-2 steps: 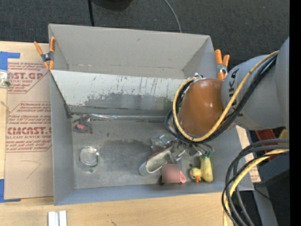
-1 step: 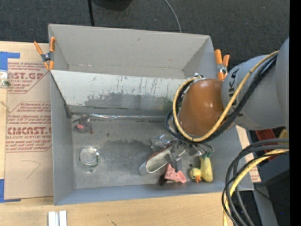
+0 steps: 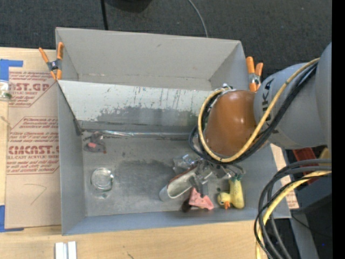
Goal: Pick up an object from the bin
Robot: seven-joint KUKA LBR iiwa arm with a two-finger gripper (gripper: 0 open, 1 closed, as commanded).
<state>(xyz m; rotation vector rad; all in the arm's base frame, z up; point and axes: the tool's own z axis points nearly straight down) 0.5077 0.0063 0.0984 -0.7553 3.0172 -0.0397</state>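
The gripper (image 3: 198, 176) is hovering at the grey metal bin's (image 3: 135, 53) 5 o'clock, over a pale oblong plastic piece (image 3: 178, 186). A pink crumpled scrap (image 3: 202, 202) and a yellow plastic toy (image 3: 233, 194) are lying just beside it. I cannot tell whether the claw is apart or together. Centring on the pale piece should be keeping the neighbours out.

Arm (image 3: 294, 104) reaches in from right, wrist (image 3: 229, 124) angled downward.
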